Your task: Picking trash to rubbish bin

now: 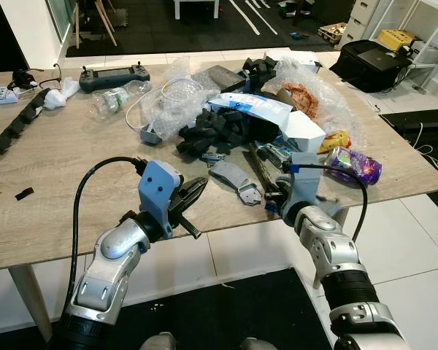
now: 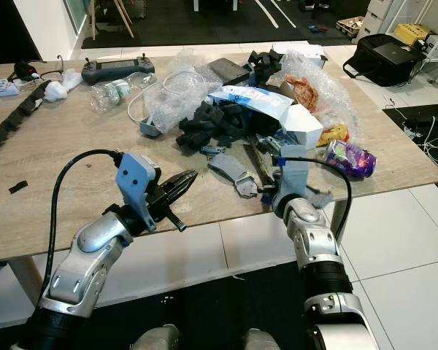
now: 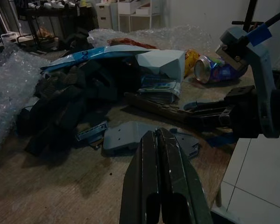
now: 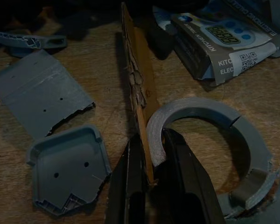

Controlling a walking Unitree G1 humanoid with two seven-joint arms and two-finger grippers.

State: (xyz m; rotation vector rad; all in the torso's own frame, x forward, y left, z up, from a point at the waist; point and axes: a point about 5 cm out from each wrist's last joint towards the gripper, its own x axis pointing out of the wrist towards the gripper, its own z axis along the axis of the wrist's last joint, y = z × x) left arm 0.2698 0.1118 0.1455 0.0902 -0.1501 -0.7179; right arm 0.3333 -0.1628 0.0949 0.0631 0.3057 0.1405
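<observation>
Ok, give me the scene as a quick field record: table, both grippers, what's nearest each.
surface: wooden table, trash piled toward its right half
left gripper: shut, holding nothing, at the near table edge
right gripper: fingers closed on a thin strip of cardboard beside a grey plastic ring
near right gripper: broken grey plastic panel, kitchen timer box
right edge: crushed purple can
far left: black controller
</observation>
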